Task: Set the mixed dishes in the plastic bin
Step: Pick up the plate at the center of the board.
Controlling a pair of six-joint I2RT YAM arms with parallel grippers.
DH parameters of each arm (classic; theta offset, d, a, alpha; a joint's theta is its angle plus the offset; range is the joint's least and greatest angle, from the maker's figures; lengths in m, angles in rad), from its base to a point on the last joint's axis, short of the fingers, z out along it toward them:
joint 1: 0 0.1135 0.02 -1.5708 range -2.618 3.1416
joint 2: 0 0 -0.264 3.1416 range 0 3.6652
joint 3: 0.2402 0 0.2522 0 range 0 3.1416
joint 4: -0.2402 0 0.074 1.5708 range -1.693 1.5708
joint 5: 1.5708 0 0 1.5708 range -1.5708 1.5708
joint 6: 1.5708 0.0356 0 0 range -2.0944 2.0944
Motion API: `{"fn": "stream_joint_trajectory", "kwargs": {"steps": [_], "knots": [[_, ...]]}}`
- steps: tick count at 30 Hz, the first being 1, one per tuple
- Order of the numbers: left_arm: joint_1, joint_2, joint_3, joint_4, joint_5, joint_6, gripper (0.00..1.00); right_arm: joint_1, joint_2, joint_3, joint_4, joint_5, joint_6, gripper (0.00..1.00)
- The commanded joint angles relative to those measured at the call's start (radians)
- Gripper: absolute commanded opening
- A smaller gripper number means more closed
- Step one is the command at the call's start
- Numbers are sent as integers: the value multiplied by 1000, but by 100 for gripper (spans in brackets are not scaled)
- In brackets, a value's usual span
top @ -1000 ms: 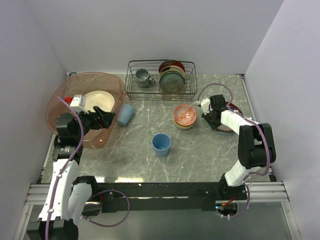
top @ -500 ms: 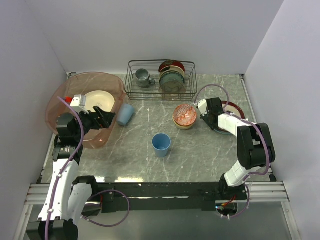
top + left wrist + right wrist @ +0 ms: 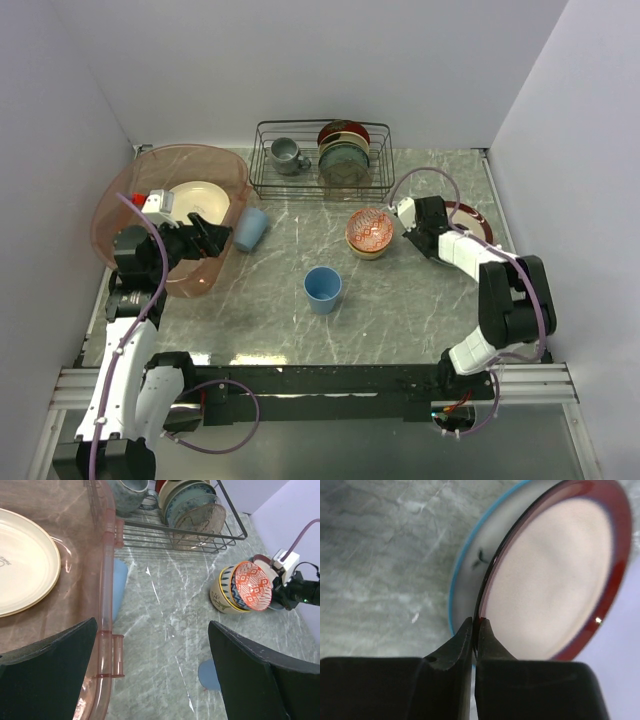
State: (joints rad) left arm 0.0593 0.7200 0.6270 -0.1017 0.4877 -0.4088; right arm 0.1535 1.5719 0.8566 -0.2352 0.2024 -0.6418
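The pink bin point(image 3: 190, 160) sits on the left of the desk, with a cream plate point(image 3: 205, 198) flat inside. One blue cup point(image 3: 251, 228) lies beside it. Another cup point(image 3: 322, 288) stands up. The red bowl point(image 3: 252, 585) sits in the cream bowl point(image 3: 220, 597). My right fingers point(image 3: 450, 655) pinch the dark red plate point(image 3: 550, 575).

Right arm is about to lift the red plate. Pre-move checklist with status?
1. Right pincer shut on dark red plate rim: ok.
2. Blue-rimmed plate underneath sits outside the jaws: ok.
3. Hold firm enough to lift: cannot tell, only a fingertip pinch.
4. Room in plastic bin, one cream plate inside: ok.
5. Left pincer clear of drop zone: not ok, open over the bin's rim.
6. Route clear: not ok, stacked bowls beside the plate; lift high first.
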Motion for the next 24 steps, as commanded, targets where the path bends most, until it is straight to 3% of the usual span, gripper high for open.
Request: {"fn": "stream_joint_trajectory", "kwargs": {"steps": [1,12,18,24], "knots": [[-6,12,28,31,67,-19,99,-8,-125,-30,-44,-55,-7,0],[-15,79,-6,134,282,-146,99,-9,-343,-27,-102,-67,-153,0],[-18,144,-68,275,472,-436,99,-8,-430,-37,-124,-75,-229,0],[-77,105,-78,333,431,-556,99,-9,-495,-14,-180,-109,-268,0]]}}
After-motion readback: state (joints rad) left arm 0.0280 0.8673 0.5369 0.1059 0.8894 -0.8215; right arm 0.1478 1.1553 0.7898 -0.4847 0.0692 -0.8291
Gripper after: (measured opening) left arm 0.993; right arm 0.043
